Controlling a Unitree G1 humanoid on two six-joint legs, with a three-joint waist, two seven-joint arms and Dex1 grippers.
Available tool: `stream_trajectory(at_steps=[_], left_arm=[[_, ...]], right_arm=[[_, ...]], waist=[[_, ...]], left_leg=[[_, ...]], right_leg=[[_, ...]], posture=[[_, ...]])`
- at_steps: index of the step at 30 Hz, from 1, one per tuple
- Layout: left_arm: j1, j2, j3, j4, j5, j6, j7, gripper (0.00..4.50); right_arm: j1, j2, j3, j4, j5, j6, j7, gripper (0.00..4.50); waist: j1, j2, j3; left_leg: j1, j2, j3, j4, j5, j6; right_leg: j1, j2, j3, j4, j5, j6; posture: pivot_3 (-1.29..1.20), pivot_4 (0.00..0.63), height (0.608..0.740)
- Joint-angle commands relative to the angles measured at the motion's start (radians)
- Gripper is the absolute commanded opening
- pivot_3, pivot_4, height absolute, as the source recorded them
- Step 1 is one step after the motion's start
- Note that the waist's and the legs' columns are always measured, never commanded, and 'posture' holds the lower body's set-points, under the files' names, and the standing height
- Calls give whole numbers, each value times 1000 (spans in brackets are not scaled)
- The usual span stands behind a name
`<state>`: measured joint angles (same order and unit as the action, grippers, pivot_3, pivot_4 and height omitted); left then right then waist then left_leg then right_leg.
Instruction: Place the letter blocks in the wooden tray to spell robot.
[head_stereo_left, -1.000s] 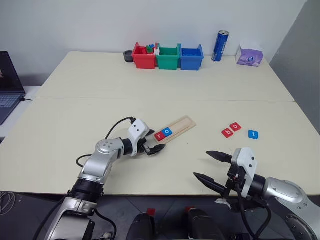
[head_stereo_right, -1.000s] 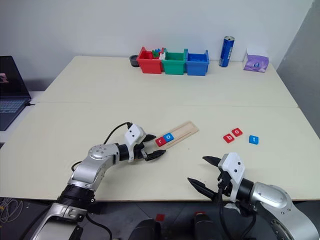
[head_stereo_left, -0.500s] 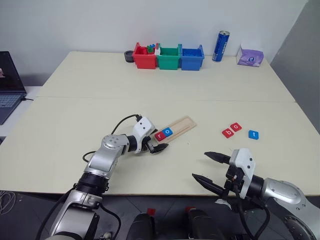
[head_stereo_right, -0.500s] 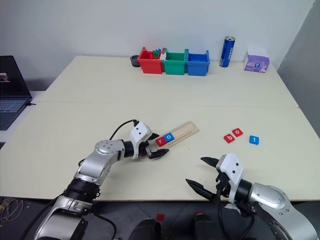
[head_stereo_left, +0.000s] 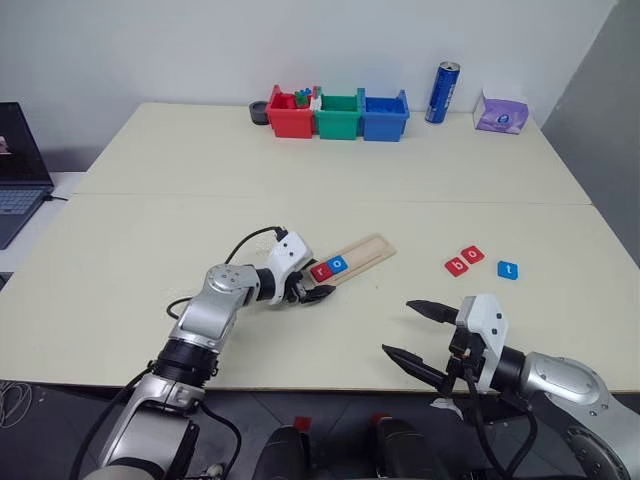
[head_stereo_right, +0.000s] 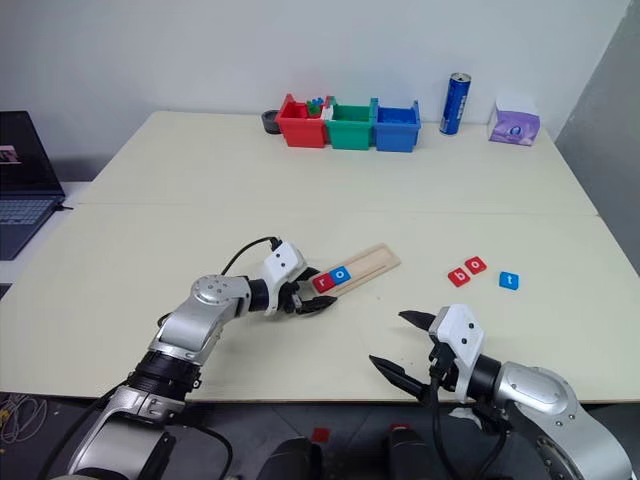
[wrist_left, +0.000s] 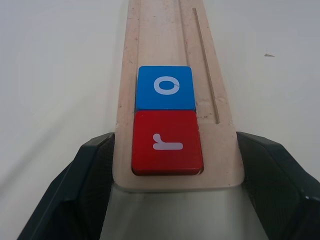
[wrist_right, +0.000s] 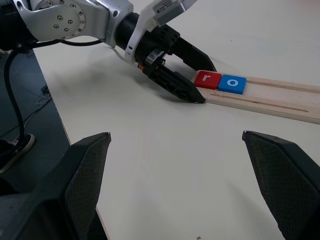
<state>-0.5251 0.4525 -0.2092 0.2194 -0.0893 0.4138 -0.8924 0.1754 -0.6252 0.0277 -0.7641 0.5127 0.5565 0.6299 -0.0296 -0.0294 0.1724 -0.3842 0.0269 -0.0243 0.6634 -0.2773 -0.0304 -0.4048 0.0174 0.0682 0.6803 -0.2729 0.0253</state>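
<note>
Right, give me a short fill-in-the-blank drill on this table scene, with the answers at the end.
1. The wooden tray holds ___ letter blocks.
2. In the tray, the red r block sits next to the blue ___ block.
3. The left gripper has one finger on each side of the tray's ___.
4. The right gripper is ___ and holds nothing.

Answers: two; o; end; open

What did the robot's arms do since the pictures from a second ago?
The left gripper slid forward a little, up to the near end of the wooden tray, so its fingers now sit on either side of that end. It took hold of the tray. The r block and o block stayed in the tray, the three loose blocks stayed put, and the right gripper stayed open.
</note>
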Motion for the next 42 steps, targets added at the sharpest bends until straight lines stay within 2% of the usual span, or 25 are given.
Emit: stream_trajectory(at_steps=[1, 4, 8, 15, 21, 38, 41, 42], left_arm=[[8, 22, -28, -27, -3, 15, -53, 3395], [30, 55, -41, -66, -28, -15, -140, 3395], [54, 113, -73, -102, -28, -179, -272, 3395], [20, 94, -86, -42, -35, -362, -369, 3395], [-13, 77, -89, 23, -21, -415, -387, 3395], [8, 94, -98, 95, -7, -483, -439, 3395], [11, 98, -99, 91, -14, -470, -452, 4399], [11, 99, -99, 90, -16, -469, -456, 4456]], right_arm=[[-2, -5, -1, -36, 3, -11, 2, 4500], [8, -11, -14, -35, 2, -13, 4, 4500], [37, -42, -107, -37, 64, 13, 27, 4500], [122, -109, -226, -32, 78, 6, 75, 4500], [151, -159, -232, -35, 51, -18, 120, 4500], [115, -153, -202, -46, 70, -3, 113, 4500], [114, -152, -198, -44, 66, -4, 113, 4500], [113, -152, -196, -43, 65, -5, 113, 4500]], waist=[[0, 0, 0], [0, 0, 0], [0, 0, 0], [3, 0, 0], [-1, 0, 0], [0, 0, 0], [0, 0, 0], [0, 0, 0]], left_leg=[[0, 0, 0, 0, 0, 0], [0, 0, 0, 0, 0, 0], [0, 0, 0, 0, 0, 0], [-1, 0, 1, 1, 0, 0], [-1, -1, 1, 0, 0, 0], [-1, 0, 1, 1, 0, 0], [-1, 0, 1, 1, 0, 0], [-1, 0, 1, 1, 0, 0]], right_leg=[[0, 0, 0, 0, 0, 0], [0, 0, 0, 0, 0, 0], [0, 0, 0, 0, 0, 0], [0, -1, 0, 0, 0, 0], [0, 1, 0, 0, 0, 0], [0, 2, 0, 0, 0, 0], [0, 2, 0, 0, 0, 0], [0, 2, 0, 0, 0, 0]], posture=[[0, 150, 740], [0, 150, 740], [0, 150, 740], [0, 150, 740], [0, 150, 740], [0, 150, 740], [0, 150, 740], [0, 150, 740]])
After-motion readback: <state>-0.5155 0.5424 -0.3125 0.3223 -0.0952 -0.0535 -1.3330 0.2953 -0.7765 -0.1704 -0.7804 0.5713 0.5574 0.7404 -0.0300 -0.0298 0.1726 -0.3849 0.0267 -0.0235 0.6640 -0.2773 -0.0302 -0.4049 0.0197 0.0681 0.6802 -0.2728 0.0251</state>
